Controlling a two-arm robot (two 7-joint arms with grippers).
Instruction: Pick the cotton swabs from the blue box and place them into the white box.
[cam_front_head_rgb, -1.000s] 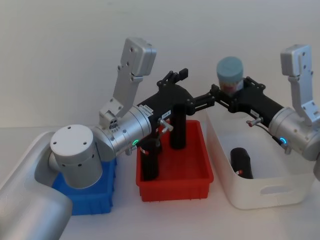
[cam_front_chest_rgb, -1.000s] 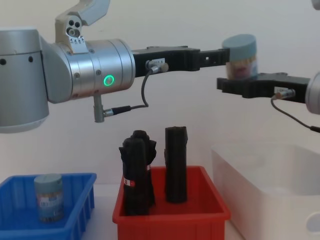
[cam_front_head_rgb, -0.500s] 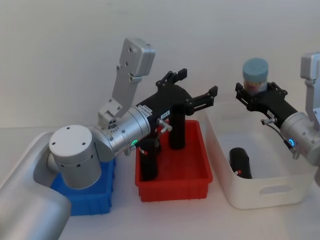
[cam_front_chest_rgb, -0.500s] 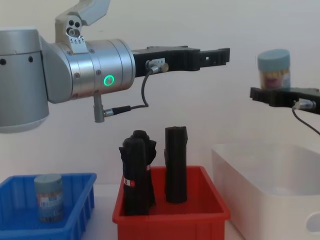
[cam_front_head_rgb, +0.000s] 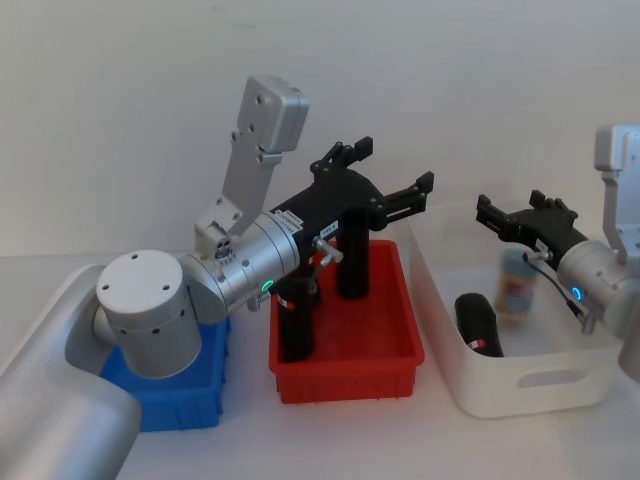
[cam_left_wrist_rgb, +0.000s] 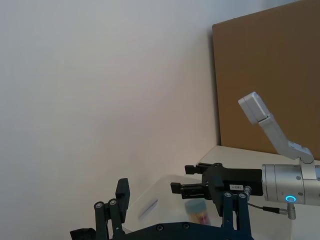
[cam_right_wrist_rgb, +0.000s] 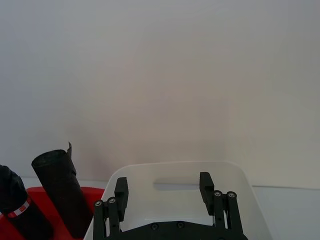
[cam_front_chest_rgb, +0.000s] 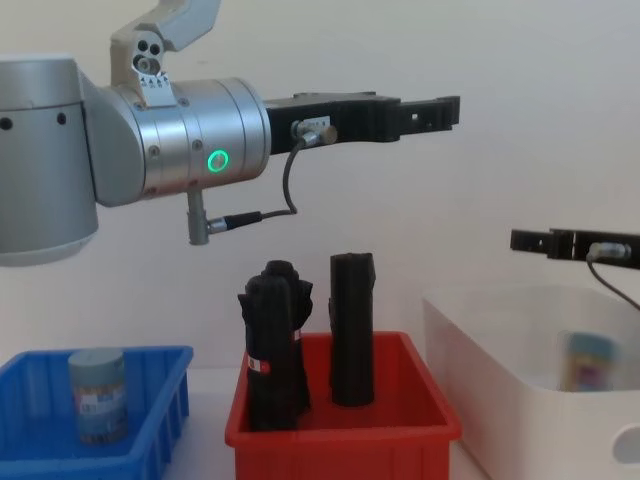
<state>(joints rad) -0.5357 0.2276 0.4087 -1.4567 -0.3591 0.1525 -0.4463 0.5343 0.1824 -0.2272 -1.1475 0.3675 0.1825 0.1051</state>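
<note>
Inside the white box (cam_front_head_rgb: 520, 385), a cotton swabs tub (cam_front_head_rgb: 516, 285) is falling, slightly blurred, near the middle, just beside a black cylinder (cam_front_head_rgb: 480, 325) that lies on the box floor. The right gripper (cam_front_head_rgb: 515, 212) hovers directly above that tub, its fingers spread wide and holding nothing, clear of the tub's lid. In the chest view the same tub (cam_front_chest_rgb: 589, 362) shows over the near rim of the white box (cam_front_chest_rgb: 500, 370), with the right gripper (cam_front_chest_rgb: 535, 240) above the rim. The right wrist view shows both fingers (cam_right_wrist_rgb: 120, 189) parted over the far end of the white box (cam_right_wrist_rgb: 175, 172). The left gripper (cam_front_head_rgb: 385, 180) is raised above the far edge of the red bin (cam_front_head_rgb: 345, 375), fingers wide apart and empty; in the chest view it (cam_front_chest_rgb: 440, 112) extends level, well above the bins. The left wrist view looks across to the right gripper (cam_left_wrist_rgb: 192, 180) with the tub (cam_left_wrist_rgb: 199, 210) just below it. Three tall black objects (cam_front_chest_rgb: 315, 340) stand upright in the red bin (cam_front_chest_rgb: 340, 440). A second cotton swabs tub (cam_front_chest_rgb: 97, 395) stands upright in the blue box (cam_front_chest_rgb: 160, 400), at the left of the table. In the head view the blue box (cam_front_head_rgb: 190, 395) is largely hidden behind the left arm's joint.
</note>
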